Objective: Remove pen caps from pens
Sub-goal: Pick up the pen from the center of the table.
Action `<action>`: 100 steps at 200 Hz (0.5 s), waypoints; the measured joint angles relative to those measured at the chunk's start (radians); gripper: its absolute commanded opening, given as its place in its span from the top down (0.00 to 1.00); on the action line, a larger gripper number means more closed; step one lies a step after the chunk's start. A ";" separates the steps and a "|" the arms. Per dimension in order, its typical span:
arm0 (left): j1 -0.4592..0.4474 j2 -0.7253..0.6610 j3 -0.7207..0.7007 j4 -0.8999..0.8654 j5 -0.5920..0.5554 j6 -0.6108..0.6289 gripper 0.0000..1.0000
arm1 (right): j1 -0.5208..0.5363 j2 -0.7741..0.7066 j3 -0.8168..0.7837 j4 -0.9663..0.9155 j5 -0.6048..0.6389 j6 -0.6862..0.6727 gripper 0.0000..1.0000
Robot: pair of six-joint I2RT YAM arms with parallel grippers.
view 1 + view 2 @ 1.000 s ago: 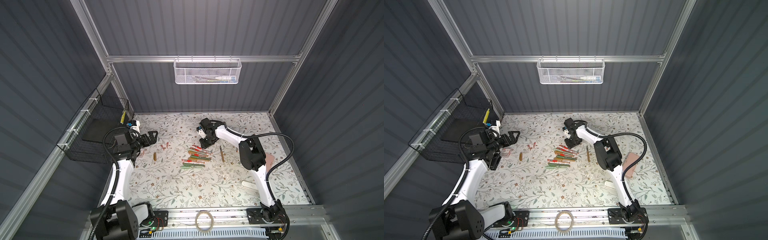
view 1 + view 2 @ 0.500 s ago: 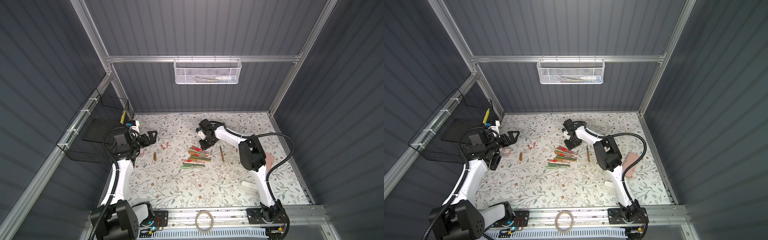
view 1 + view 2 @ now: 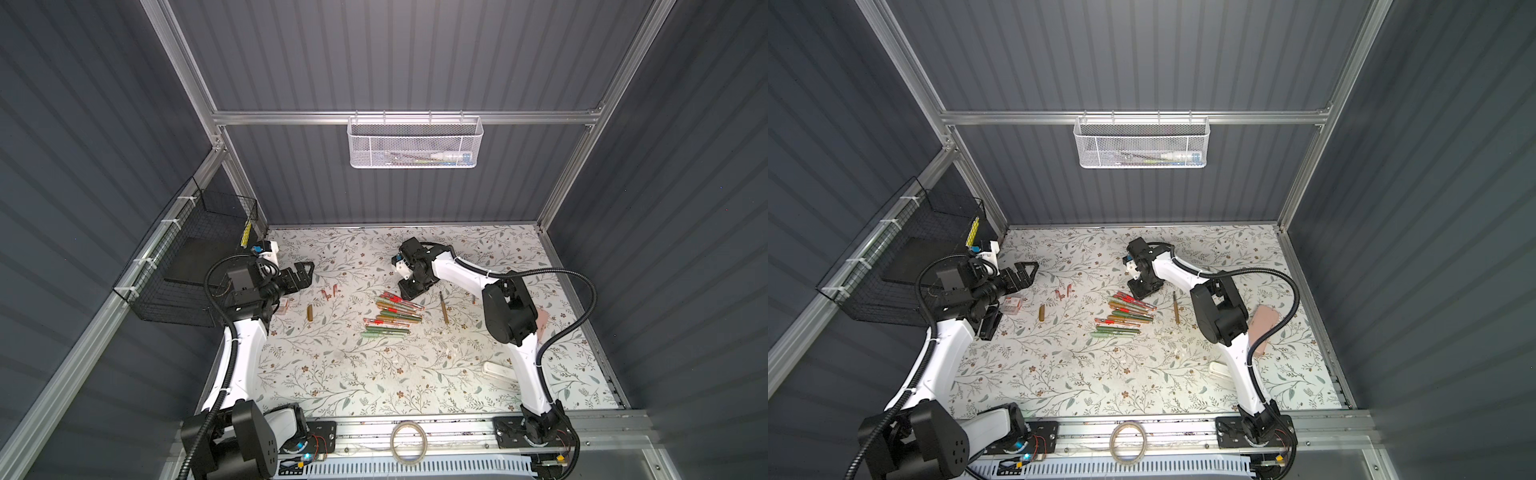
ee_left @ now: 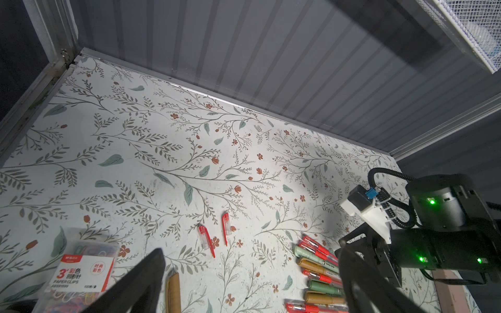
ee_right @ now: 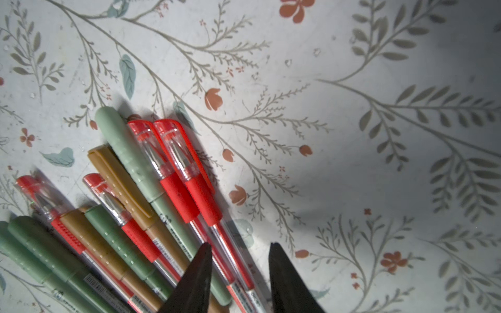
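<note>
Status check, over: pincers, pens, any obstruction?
Left pincer open, empty, off to the side. Right pincer open, low over pens, straddling end red pen, cap on. Neighbours packed tight against it.

Capped pens (image 5: 151, 187) lie fanned side by side, touching, on the counter (image 3: 332, 374): clear ones with red caps and grips, thicker pale-green, olive and mustard ones. One slim brown pen (image 3: 444, 308) lies near, apart.

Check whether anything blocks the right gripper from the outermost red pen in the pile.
Nothing visible does. The right gripper, jaws open, straddles the barrel of the outermost red pen. The neighbouring red pen lies tight beside it and could get caught in the grip.
</note>
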State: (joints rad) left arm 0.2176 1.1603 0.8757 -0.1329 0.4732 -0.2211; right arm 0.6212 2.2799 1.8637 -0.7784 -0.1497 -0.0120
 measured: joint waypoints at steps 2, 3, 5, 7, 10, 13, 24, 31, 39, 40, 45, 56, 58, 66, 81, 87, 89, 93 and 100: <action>0.000 0.000 0.000 0.000 0.000 0.000 0.00 | 0.000 0.000 0.000 0.000 0.000 0.000 0.63; 0.000 0.000 0.000 0.000 0.000 0.000 0.00 | 0.000 0.000 -0.001 0.001 0.000 0.000 0.63; 0.000 0.000 0.000 0.000 0.000 0.000 0.00 | 0.000 0.000 -0.002 0.001 0.000 -0.001 0.63; 0.000 0.000 0.000 0.000 0.000 0.000 0.00 | 0.000 0.000 -0.002 0.002 0.000 0.000 0.63; 0.000 0.000 0.000 0.000 0.000 0.000 0.00 | 0.000 0.000 -0.004 0.003 0.000 -0.001 0.63; 0.000 0.000 0.000 0.000 0.000 0.000 0.00 | 0.000 0.000 -0.005 0.003 0.001 -0.001 0.63; 0.000 0.000 0.000 0.000 0.000 0.000 0.00 | 0.000 0.003 -0.005 0.001 0.004 -0.004 0.63; 0.000 0.000 0.000 0.000 0.000 0.000 0.00 | 0.000 0.004 -0.005 0.001 0.005 -0.005 0.63; 0.002 0.000 0.000 0.000 0.000 0.000 0.00 | 0.000 0.005 -0.006 0.003 0.006 -0.006 0.64; 0.002 0.000 0.000 0.000 0.000 0.000 0.00 | 0.000 0.005 -0.006 0.003 0.006 -0.007 0.63; 0.002 0.000 0.000 0.000 0.000 0.000 0.00 | 0.000 0.005 -0.007 0.004 0.008 -0.008 0.64; 0.004 0.000 0.000 0.000 0.000 0.000 0.00 | 0.000 0.006 -0.007 0.005 0.013 -0.012 0.64; 0.005 0.000 0.000 0.000 0.000 0.000 0.00 | 0.000 0.007 -0.007 0.006 0.016 -0.013 0.65; 0.006 0.000 0.000 0.000 0.000 0.000 0.00 | 0.000 0.012 -0.006 0.006 0.022 -0.015 0.65; 0.007 0.000 0.000 0.000 0.000 0.000 0.00 | 0.000 0.027 -0.006 0.005 0.030 -0.016 0.65; 0.007 0.000 0.000 0.000 0.000 0.000 0.00 | 0.000 0.030 -0.005 0.005 0.032 -0.018 0.65; 0.007 0.000 0.000 0.000 0.000 0.000 0.00 | 0.000 0.030 -0.005 0.007 0.033 -0.018 0.65; 0.007 0.000 0.000 0.000 0.000 0.000 0.00 | 0.000 0.030 -0.005 0.010 0.036 -0.019 0.65; 0.008 0.000 0.000 0.000 0.000 0.000 0.00 | 0.000 0.031 -0.005 0.012 0.039 -0.021 0.65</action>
State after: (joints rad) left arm 0.2253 1.1606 0.8757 -0.1329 0.4736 -0.2214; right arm 0.6216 2.3108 1.8591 -0.7666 -0.1108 -0.0330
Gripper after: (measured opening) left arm 0.997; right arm 0.349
